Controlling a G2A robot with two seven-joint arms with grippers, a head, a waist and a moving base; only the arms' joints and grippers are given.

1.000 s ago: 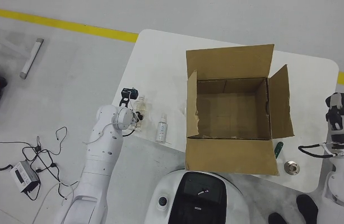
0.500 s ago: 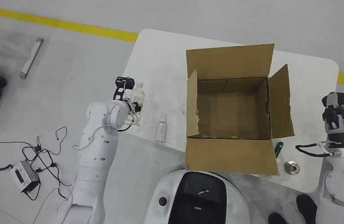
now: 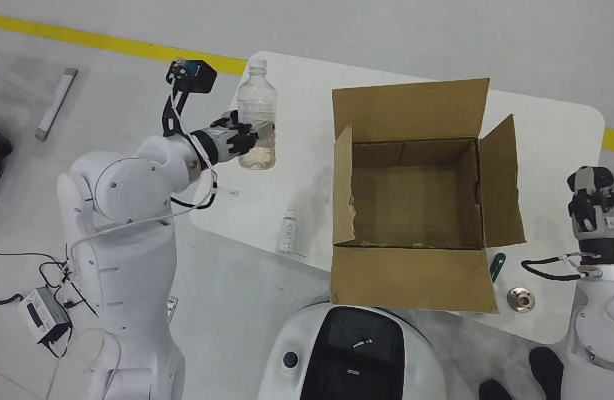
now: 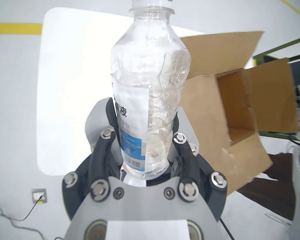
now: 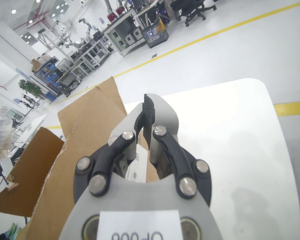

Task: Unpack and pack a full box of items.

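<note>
My left gripper (image 3: pixel 245 138) is shut on a clear plastic water bottle (image 3: pixel 256 112), held high above the table's left edge, left of the open cardboard box (image 3: pixel 417 195). In the left wrist view the water bottle (image 4: pixel 147 96) stands upright between the fingers (image 4: pixel 182 151), white cap on top, with the cardboard box (image 4: pixel 237 116) beyond it. The box's inside looks bare. My right gripper (image 5: pixel 147 116) is shut with nothing in it, beside the box's right flap (image 5: pixel 90 126) at the table's right edge; in the top view the right gripper (image 3: pixel 597 200) sits there.
A small clear bottle (image 3: pixel 288 230) lies on the white table (image 3: pixel 287 90) left of the box. A green tool (image 3: pixel 496 266) and a metal roll (image 3: pixel 521 298) lie near the box's front right corner. Cables and a power brick (image 3: pixel 42 312) are on the floor at left.
The left arm has lifted the water bottle off the table and swung it up and toward the back. The right arm barely shifted.
</note>
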